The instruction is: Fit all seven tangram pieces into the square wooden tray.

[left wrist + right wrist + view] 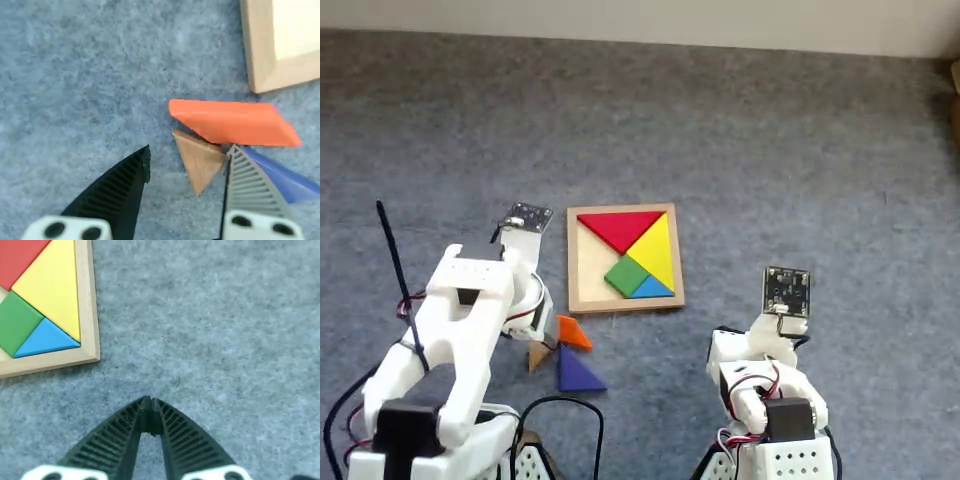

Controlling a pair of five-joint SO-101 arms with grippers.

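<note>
The square wooden tray (pixel 578 262) lies mid-table and holds a red triangle (pixel 617 229), a yellow triangle (pixel 658 252), a green square (pixel 627 276) and a light blue triangle (pixel 652 288); its left part is bare wood. Just in front of the tray's near left corner lie an orange parallelogram (pixel 232 123), a small tan triangle (pixel 200 157) and a dark blue triangle (pixel 282 176). My left gripper (pixel 187 167) hovers open over the tan triangle, one finger on either side of it. My right gripper (pixel 150 412) is shut and empty over bare carpet near the tray's corner (pixel 90 357).
Grey carpet covers the table. The left arm (pixel 460 330) stands front left with a black cable beside it, and the right arm (pixel 770 390) sits front right. The loose pieces touch or overlap one another.
</note>
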